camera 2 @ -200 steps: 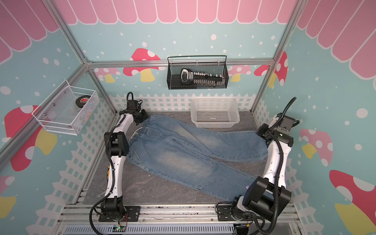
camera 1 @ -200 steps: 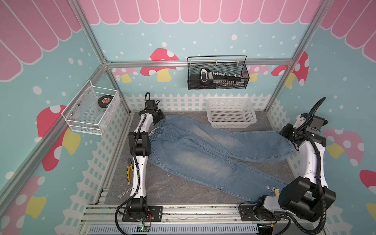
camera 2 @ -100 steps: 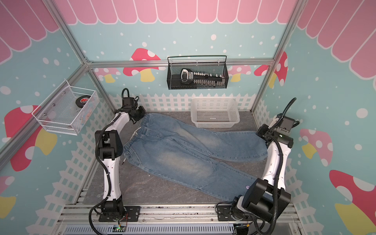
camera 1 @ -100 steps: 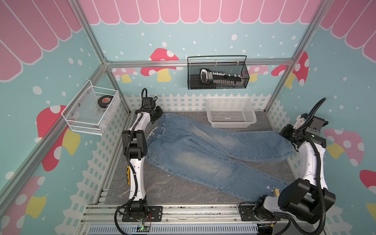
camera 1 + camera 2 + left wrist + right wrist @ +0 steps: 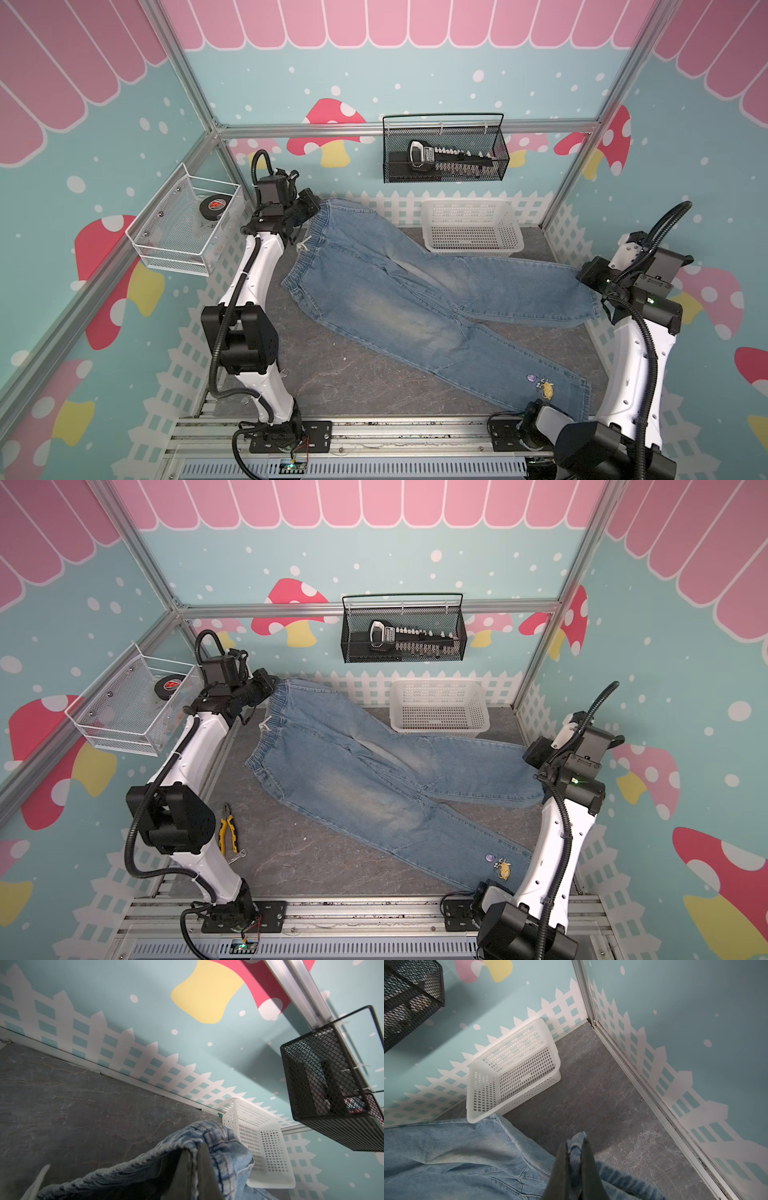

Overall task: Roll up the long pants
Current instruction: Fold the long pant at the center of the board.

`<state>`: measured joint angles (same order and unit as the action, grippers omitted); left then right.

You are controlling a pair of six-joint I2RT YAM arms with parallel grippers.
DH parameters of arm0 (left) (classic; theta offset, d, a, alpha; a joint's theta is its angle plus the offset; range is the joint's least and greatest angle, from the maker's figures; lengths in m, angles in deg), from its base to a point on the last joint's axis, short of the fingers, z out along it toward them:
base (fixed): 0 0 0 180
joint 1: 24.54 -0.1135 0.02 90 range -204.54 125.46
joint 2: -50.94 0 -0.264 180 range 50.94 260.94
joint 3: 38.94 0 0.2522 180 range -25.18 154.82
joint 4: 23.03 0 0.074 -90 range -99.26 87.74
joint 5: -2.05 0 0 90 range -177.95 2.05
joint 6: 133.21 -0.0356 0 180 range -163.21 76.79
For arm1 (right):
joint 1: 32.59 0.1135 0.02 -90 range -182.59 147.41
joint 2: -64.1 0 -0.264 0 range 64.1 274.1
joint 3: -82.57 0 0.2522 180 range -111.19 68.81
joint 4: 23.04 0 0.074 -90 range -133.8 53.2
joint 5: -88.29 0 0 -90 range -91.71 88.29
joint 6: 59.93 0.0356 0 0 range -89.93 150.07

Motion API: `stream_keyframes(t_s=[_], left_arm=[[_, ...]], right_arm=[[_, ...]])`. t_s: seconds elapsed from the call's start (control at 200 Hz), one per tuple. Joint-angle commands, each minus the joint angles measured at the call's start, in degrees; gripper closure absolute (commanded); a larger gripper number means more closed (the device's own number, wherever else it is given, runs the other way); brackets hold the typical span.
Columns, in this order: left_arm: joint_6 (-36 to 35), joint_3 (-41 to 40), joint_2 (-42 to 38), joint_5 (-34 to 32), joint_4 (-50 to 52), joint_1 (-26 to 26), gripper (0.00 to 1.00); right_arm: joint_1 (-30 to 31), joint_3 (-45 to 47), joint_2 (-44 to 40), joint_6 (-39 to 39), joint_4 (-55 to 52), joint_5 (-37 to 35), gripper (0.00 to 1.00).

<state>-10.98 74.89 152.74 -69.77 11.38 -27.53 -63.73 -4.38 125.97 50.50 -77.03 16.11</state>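
The left hand is now clamping the waistband corner of the long pants, having lifted it up off the table over the last second. The right hand is pinching a leg hem. The pants are lying spread diagonally across the worktop, one leg just in front of the white basket.

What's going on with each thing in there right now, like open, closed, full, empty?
long pants: spread out on the table, not yet rolled.
left gripper: jaws shut on the pants' waistband.
right gripper: jaws shut on one leg's hem.
white plastic basket: upright, empty.
black wire basket: hanging, holds a tool.
white wire basket: hanging, holds a puck.
pliers: lying on the table, untouched.
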Motion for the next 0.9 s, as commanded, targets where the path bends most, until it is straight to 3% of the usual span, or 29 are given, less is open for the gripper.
stream_keyframes(t_s=[0.0,0.4,0.645,0.795,0.891], left_arm=[[-1.20,-1.15,-3.32,-0.29,-6.78,-0.68,1.00],[9.74,9.09,3.92,4.83,-18.42,-1.04,1.00],[12.78,8.47,4.25,4.58,-24.85,-1.65,1.00],[14.64,2.07,1.53,2.83,-31.13,-3.20,1.00],[14.92,2.22,1.95,3.52,-31.59,-3.85,1.00]], right_arm=[[-0.37,-0.91,-0.90,-0.17,-1.80,-0.53,1.00],[-4.20,-7.78,2.91,-1.18,-3.63,-1.66,1.00],[-9.44,-9.15,1.83,-2.54,-5.06,-1.91,1.00],[-10.81,-8.38,2.29,-1.23,-3.80,-0.33,1.00],[-11.52,-9.14,3.74,-0.67,-3.67,1.60,1.00]])
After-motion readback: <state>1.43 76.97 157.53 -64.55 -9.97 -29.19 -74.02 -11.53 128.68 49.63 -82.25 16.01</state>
